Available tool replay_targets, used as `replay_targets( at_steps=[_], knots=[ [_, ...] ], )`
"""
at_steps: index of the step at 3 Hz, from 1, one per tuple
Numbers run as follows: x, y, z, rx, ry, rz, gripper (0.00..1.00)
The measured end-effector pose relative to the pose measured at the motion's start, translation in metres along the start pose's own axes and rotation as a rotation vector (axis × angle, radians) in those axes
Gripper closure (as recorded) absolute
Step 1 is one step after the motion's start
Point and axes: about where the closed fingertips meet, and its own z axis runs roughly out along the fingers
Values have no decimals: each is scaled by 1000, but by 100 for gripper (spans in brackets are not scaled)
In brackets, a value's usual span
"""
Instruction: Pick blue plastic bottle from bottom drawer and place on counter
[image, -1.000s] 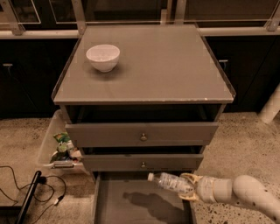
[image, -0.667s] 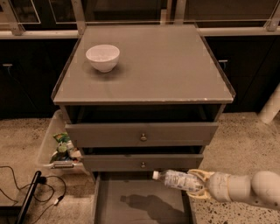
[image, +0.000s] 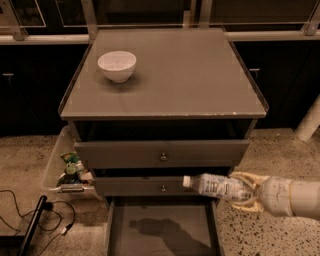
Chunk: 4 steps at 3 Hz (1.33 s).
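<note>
The blue plastic bottle (image: 216, 186) is clear with a white cap and a pale patterned label. It lies level in the air, cap pointing left, in front of the middle drawer and above the right side of the open bottom drawer (image: 160, 227). My gripper (image: 246, 192) comes in from the right on a white arm and is shut on the bottle's base end. The bottle's shadow falls on the drawer floor. The counter (image: 190, 75) is the flat grey top of the cabinet, well above the bottle.
A white bowl (image: 117, 65) stands on the counter's back left. Two knobbed drawers (image: 162, 154) sit pushed in above the bottom drawer. A clear bin of trash (image: 67, 170) and black cables (image: 30, 220) lie on the floor at the left. A white post (image: 309, 120) stands at the right.
My gripper has lifted the bottle up and a little right, from just over the bottom drawer to the height of the middle drawer's front. The bottle is now more level.
</note>
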Motion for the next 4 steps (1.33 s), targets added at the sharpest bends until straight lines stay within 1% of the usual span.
replay_targets(
  at_steps=[1, 2, 3, 4],
  knots=[
    [-46, -46, -9, 88, -12, -125, 100],
    [-46, -46, -9, 88, -12, -125, 100],
    [-54, -48, -10, 84, -25, -154, 100],
    [-73, -72, -18, 74, -80, -225, 100]
  ],
)
